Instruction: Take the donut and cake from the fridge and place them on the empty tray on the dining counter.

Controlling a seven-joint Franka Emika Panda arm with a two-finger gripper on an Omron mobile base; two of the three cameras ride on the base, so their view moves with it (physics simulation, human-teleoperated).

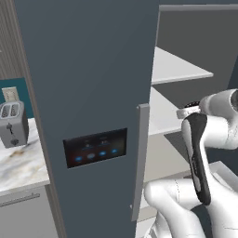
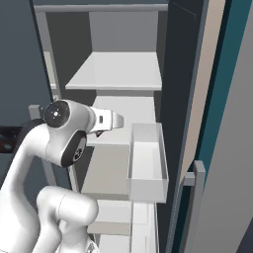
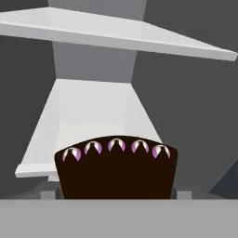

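Cake [image 3: 116, 169]: dark, pink dots on top — right at the gripper [image 3: 116, 195].
Fingers: gripping the cake.
Fridge [image 1: 88, 93]: open.

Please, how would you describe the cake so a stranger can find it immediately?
Look inside the open, tall slate-blue fridge, among its pale grey shelves. In the hand view, nearest the camera, is a dark brown cake slice. Its row of five pink-and-white icing dollops sets it apart from the plain shelves.
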